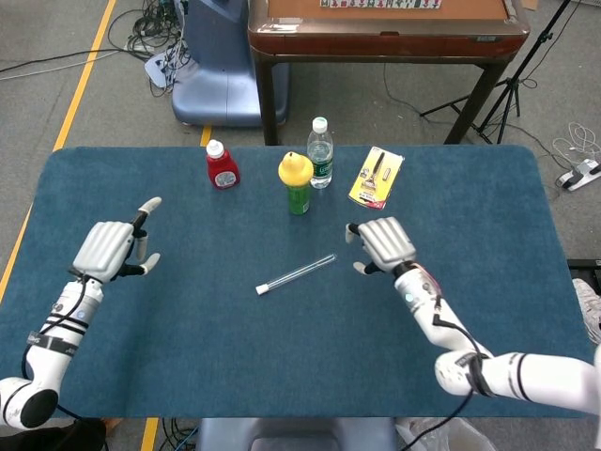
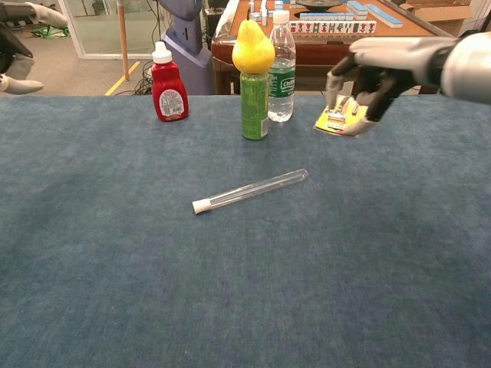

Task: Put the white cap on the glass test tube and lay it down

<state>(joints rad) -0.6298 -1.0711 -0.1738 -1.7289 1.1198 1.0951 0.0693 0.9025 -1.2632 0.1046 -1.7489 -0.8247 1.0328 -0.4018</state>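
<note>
The glass test tube (image 1: 300, 272) (image 2: 257, 188) lies flat on the blue table, its white cap (image 1: 262, 289) (image 2: 200, 205) fitted on the end nearest me and to the left. Nothing touches it. My right hand (image 1: 382, 242) (image 2: 376, 67) hovers to the right of the tube, raised above the table, fingers loosely apart and holding nothing. My left hand (image 1: 113, 248) (image 2: 15, 46) is far off to the left, also holding nothing, one finger pointing outward; the chest view shows only its edge.
A red ketchup bottle (image 1: 222, 164) (image 2: 169, 83), a green can with a yellow pear on top (image 1: 297, 183) (image 2: 254, 80), a clear water bottle (image 1: 320, 152) (image 2: 281, 65) and a yellow blister pack (image 1: 376, 177) (image 2: 337, 121) stand along the table's far side. A wooden table (image 1: 385, 23) stands beyond.
</note>
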